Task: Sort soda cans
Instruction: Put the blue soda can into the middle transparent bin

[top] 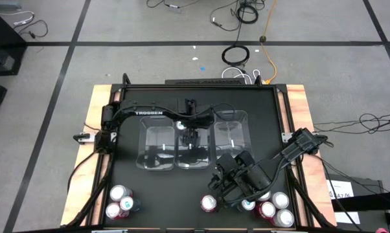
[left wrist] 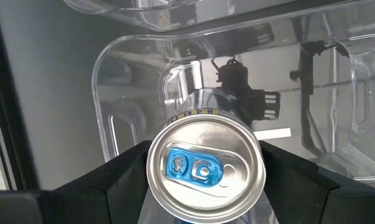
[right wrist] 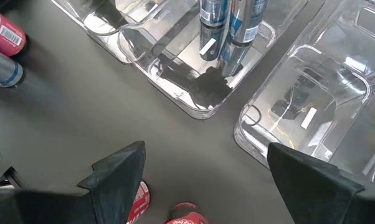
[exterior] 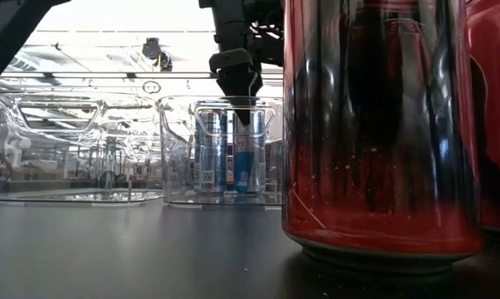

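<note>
Three clear bins stand side by side mid-table. In the middle bin (top: 194, 160) stand two blue soda cans (exterior: 210, 149). My left gripper (top: 192, 134) reaches down into this bin and is shut on one of them, a blue can (left wrist: 205, 168) with a silver top and blue tab. My right gripper (right wrist: 206, 168) hovers open over the near table edge, above two red cans (right wrist: 137, 202). More cans stand on their bases in groups near the front left (top: 120, 200) and front right (top: 273, 208). My left gripper pinches the blue can between its two fingers (left wrist: 113, 177) at the top of its wall, just under the rim (left wrist: 151, 163). The fingers come from above, pointing down. The can is upright inside the middle bin, its base (exterior: 248, 191) level with its neighbour's on the bin floor.
The left bin (top: 157, 147) and right bin (top: 230, 133) hold no cans that I can see. A red can (exterior: 375, 124) stands close to the low camera and blocks much of that view. A lone red can (top: 209, 204) stands near my right gripper.
</note>
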Robot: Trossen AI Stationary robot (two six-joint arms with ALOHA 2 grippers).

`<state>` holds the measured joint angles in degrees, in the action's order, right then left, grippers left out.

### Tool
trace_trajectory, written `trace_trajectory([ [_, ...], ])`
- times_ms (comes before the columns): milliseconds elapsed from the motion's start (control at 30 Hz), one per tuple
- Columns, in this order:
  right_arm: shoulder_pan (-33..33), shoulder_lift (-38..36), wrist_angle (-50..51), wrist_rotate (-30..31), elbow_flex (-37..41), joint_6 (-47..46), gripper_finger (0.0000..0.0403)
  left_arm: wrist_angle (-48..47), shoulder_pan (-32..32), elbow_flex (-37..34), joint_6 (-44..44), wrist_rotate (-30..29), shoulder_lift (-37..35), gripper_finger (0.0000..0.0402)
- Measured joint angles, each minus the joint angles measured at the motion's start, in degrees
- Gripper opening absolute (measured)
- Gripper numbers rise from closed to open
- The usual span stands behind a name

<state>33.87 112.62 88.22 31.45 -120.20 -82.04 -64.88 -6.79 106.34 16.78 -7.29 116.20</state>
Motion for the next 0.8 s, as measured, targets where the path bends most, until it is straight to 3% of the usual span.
trace_trajectory([
  [800, 0.02, 0.0, -0.06, -0.01, 0.0, -0.02, 0.0329, -0.61, -0.71, 0.02, -0.13, 1.01, 0.02, 0.0283],
])
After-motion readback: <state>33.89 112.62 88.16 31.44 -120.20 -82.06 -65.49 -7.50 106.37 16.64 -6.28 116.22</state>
